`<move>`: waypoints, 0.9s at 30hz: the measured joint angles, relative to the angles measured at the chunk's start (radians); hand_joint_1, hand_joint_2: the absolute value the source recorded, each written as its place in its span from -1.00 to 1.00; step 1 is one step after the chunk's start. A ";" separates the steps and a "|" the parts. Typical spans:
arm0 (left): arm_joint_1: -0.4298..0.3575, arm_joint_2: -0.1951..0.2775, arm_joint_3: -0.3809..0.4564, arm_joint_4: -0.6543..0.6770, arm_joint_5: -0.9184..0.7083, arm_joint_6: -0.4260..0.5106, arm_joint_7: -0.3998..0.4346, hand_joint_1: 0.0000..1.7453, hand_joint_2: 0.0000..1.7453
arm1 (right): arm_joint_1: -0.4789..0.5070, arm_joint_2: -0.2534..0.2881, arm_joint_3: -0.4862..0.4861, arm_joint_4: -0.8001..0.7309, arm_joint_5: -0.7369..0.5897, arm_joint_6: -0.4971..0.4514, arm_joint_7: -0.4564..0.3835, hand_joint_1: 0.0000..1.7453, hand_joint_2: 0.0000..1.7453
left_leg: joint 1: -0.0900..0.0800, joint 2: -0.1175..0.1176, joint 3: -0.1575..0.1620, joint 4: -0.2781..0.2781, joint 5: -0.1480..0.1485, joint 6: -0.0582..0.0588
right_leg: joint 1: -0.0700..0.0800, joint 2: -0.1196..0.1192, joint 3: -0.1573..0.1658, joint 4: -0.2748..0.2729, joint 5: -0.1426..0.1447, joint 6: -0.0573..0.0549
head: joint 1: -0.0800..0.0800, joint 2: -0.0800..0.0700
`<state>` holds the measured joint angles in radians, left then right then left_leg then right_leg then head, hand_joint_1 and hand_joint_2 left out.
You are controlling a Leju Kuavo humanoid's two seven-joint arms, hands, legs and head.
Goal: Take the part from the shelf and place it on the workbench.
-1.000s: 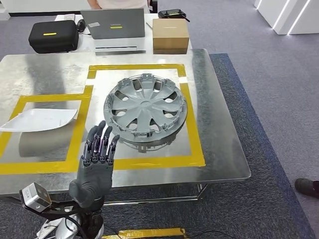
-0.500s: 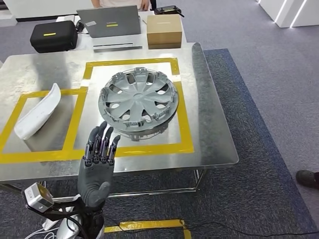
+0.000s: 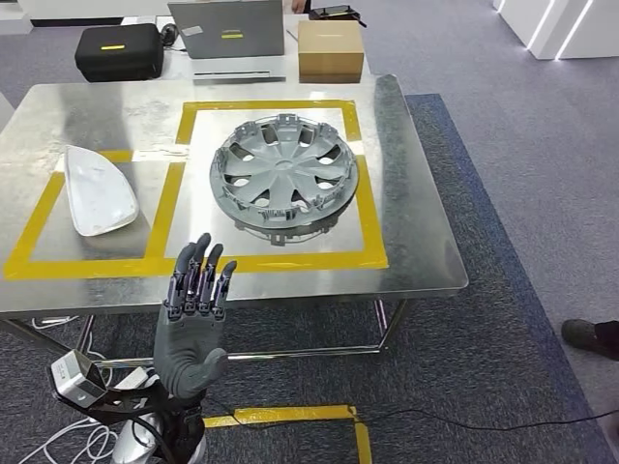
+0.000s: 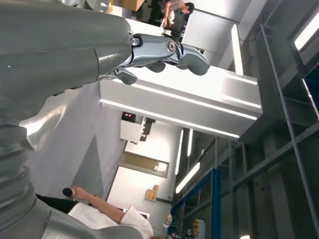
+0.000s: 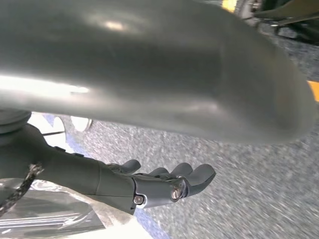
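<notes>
- The metal workbench [image 3: 409, 193] is standing on grey carpet [image 3: 525, 213], marked with yellow tape squares [image 3: 175, 184]; the grey wheel cover [image 3: 284, 176] is lying in the larger square.
- A white part [image 3: 99, 191] is resting beside the wheel cover, in the neighbouring square.
- Beyond the wheel cover, a laptop [image 3: 227, 31], black case [image 3: 119, 50] and cardboard box [image 3: 330, 48] are sitting.
- The left hand [image 3: 191, 324] is hovering before the workbench edge, fingers spread, holding nothing; the right hand [image 5: 158, 186] is hanging over carpet, fingers loose, grasping nothing.
</notes>
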<state>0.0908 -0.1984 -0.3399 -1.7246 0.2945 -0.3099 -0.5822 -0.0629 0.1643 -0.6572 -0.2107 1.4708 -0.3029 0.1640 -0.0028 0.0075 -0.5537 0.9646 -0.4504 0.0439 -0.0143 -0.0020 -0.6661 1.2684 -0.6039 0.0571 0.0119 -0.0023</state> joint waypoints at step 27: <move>-0.003 0.003 0.000 -0.002 0.022 -0.008 0.000 -1.00 1.00 | 0.000 0.002 -0.017 0.001 -0.005 0.000 -0.003 -1.00 -1.00 | -0.004 -0.002 0.044 -0.008 -0.029 0.004 | 0.005 -0.002 -0.005 -0.149 0.044 -0.010 | 0.001 0.000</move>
<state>0.0880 -0.1949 -0.3395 -1.7266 0.3165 -0.3175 -0.5825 -0.0630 0.1663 -0.6739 -0.2094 1.4658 -0.3033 0.1608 -0.0070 0.0057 -0.5095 0.9569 -0.4790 0.0481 -0.0091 -0.0039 -0.6716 1.1195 -0.5596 0.0467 0.0130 -0.0023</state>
